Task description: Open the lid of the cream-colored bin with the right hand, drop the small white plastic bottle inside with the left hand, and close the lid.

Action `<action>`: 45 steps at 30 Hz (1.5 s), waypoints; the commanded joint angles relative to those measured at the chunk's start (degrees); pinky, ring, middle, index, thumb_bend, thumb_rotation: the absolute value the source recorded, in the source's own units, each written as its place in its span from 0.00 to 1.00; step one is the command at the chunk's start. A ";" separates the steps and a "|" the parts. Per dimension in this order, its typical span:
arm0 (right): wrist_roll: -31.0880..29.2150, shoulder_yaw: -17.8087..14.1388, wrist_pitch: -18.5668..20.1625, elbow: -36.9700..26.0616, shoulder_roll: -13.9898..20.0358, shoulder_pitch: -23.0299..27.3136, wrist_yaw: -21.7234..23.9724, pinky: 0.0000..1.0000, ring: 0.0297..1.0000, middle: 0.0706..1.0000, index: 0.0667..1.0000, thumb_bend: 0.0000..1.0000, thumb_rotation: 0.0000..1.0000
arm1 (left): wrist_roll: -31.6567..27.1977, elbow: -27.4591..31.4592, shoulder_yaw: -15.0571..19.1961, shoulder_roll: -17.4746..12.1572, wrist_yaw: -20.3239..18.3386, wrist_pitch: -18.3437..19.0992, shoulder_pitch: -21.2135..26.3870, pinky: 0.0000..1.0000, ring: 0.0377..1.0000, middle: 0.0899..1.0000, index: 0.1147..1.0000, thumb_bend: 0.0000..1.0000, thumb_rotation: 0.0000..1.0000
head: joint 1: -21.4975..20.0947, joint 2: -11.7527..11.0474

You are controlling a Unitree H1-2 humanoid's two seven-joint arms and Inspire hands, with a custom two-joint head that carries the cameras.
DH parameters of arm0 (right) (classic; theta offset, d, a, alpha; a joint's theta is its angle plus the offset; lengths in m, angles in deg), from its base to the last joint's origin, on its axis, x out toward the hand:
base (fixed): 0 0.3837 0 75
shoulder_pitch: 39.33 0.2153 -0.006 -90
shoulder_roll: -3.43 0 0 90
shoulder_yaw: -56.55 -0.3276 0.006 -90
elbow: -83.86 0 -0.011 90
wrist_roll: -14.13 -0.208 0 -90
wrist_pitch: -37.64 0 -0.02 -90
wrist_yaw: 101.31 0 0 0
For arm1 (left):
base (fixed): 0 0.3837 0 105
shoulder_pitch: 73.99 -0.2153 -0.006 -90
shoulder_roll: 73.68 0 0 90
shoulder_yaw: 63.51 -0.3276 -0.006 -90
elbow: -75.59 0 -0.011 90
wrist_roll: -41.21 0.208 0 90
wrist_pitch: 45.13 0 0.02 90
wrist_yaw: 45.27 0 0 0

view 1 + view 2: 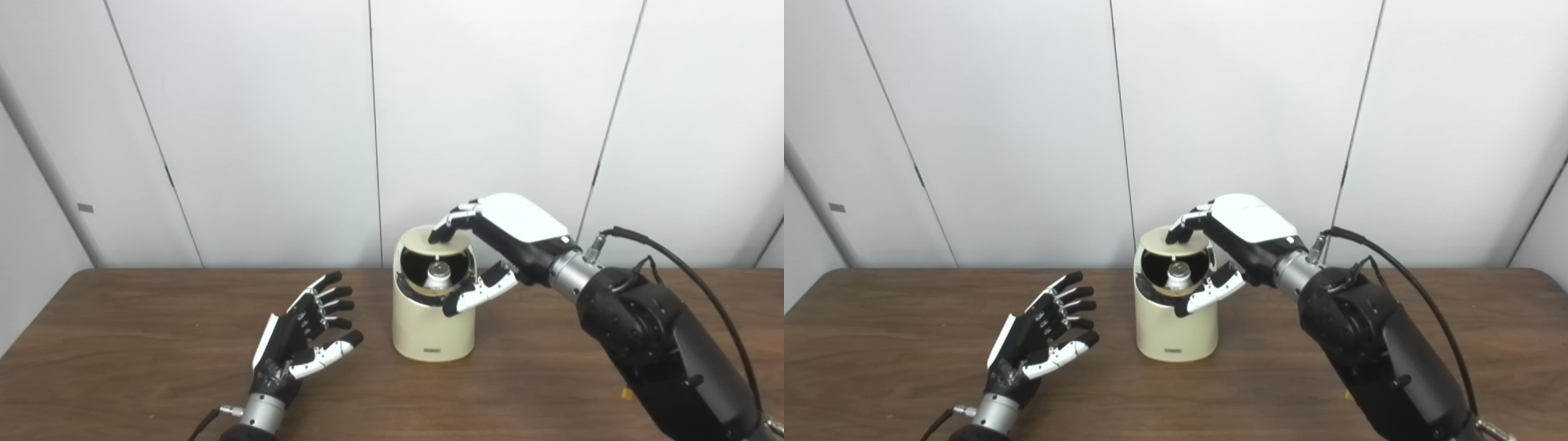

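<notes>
We judge the drop done: the small white plastic bottle (438, 275) sits inside the cream-colored bin (432, 331) on the tabletop (153, 367). Our left hand (303, 334) waits empty, fingers spread. Our right hand (490, 245) rests fingertips on the raised lid (438, 244); next we lower it shut.

The cream-colored bin (433, 324) stands upright, just under the right robot hand (497, 242) and to the right of the left robot hand (303, 334). Its round lid (438, 242) is tipped up, with fingertips on top. The small white plastic bottle (438, 275) sits upright inside the dark opening.
</notes>
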 commanded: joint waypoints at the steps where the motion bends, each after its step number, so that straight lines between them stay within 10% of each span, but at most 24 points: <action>1: 0.53 -0.25 -1.88 -1.39 0.64 1.76 -0.17 0.91 0.87 0.69 0.68 0.79 0.42 | -0.45 0.38 -0.11 0.38 0.06 -0.93 0.48 0.63 0.74 0.78 0.86 0.72 0.09 | 0.05 0.02; 45: 3.22 1.70 -6.04 -1.33 0.63 -3.19 3.71 0.96 0.87 0.70 0.69 0.79 0.40 | 1.91 2.77 0.04 -0.24 1.70 1.13 0.21 0.63 0.76 0.79 0.85 0.73 0.10 | 0.73 2.45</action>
